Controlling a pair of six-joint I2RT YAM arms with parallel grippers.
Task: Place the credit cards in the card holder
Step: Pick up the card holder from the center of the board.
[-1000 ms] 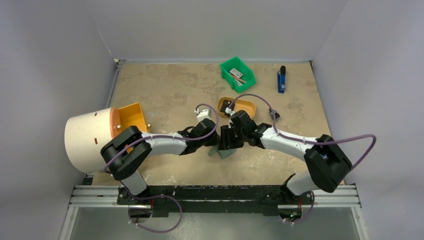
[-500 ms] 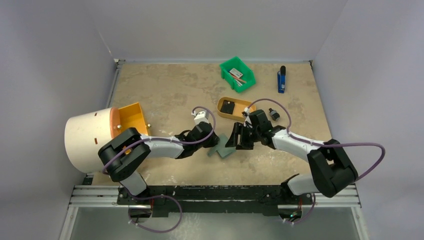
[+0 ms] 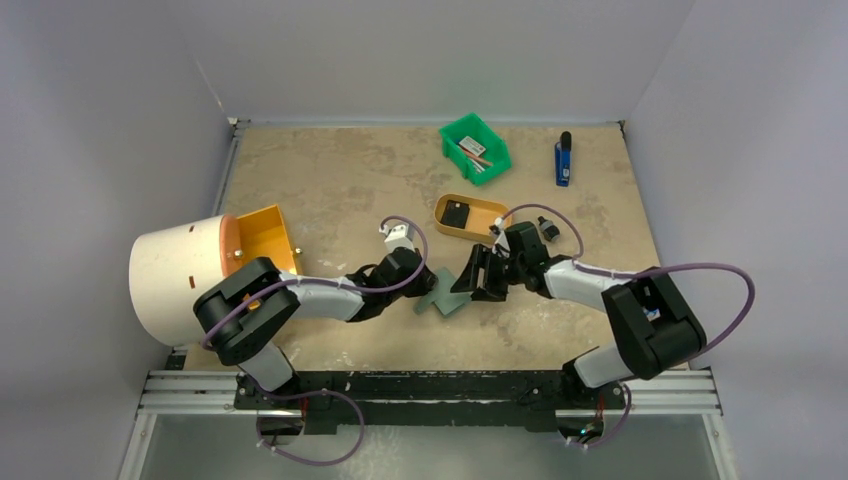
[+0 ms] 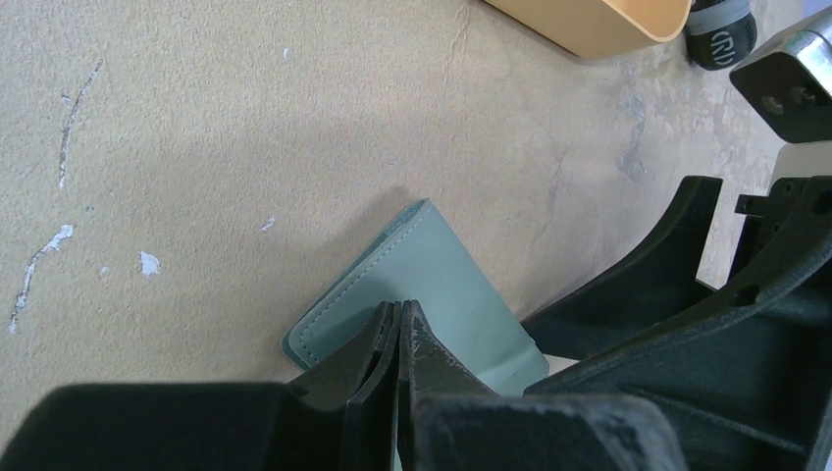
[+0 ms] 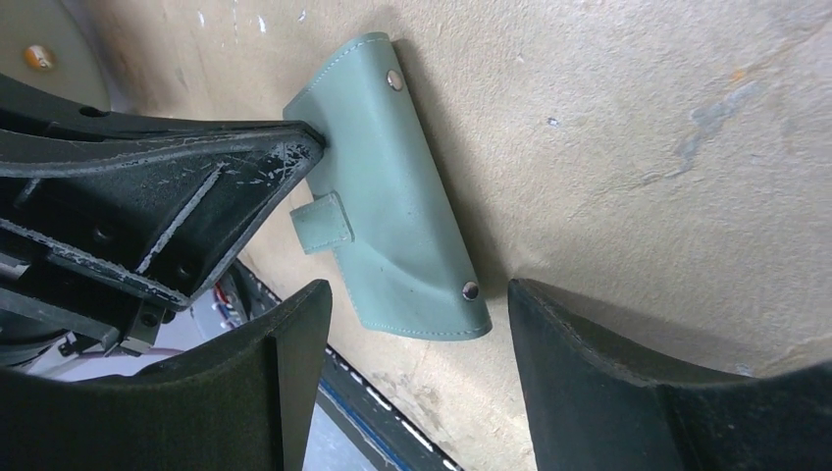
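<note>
The grey-green card holder (image 3: 447, 297) lies folded on the table between my two grippers. My left gripper (image 4: 399, 310) is shut, its tips pressing down on the holder's pale cover (image 4: 446, 280). The same fingers (image 5: 211, 191) touch the holder's edge in the right wrist view. My right gripper (image 5: 417, 290) is open and holds nothing. Its fingers straddle the snap-button corner of the card holder (image 5: 392, 186) without touching it. One black credit card (image 3: 458, 213) rests in the tan oval tray (image 3: 492, 212) behind the grippers.
A green bin (image 3: 475, 147) with small items stands at the back, a blue and black tool (image 3: 563, 160) to its right. A black knob (image 3: 549, 230) sits beside the tray. A white cylinder (image 3: 175, 280) and an orange box (image 3: 265, 232) fill the left side.
My right gripper has moved slightly to the right over the card holder and opened wider. My left gripper stays shut on the holder's left side, shifted slightly nearer.
</note>
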